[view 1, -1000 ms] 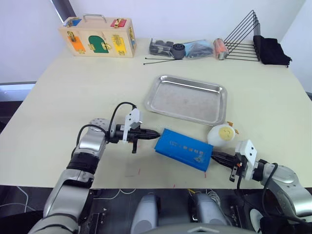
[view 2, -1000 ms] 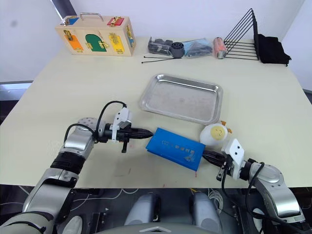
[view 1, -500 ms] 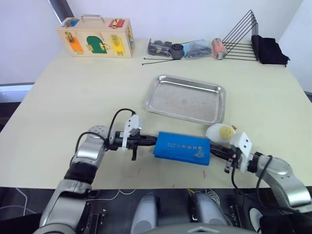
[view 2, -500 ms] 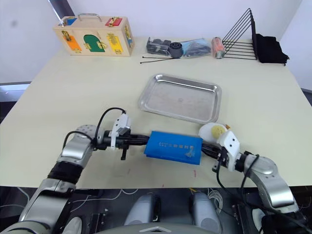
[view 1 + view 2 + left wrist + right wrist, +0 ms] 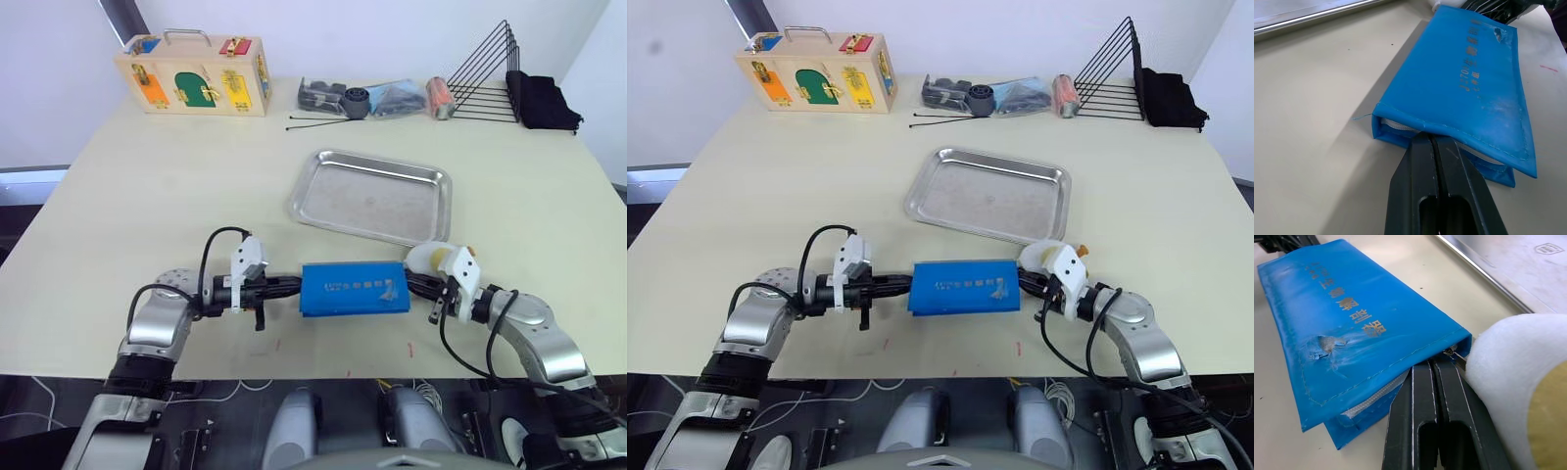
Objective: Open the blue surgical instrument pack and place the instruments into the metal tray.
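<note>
Pinching the pack at both ends, left gripper and right gripper clamp only thin edges; either could slip off, or the right could nudge the white pouch.

both arms low, fingers pressed together, tips facing inward.

The flat rectangular cloth-like surgical instrument pack is bright blue with a row of faint pale print and a grey-white zip edge. The shallow rectangular steel tray is shiny silver, and the soft round pouch is white with a yellow patch. The rectangular wooden latch box carries orange, green, yellow, blue and red panels.
</note>
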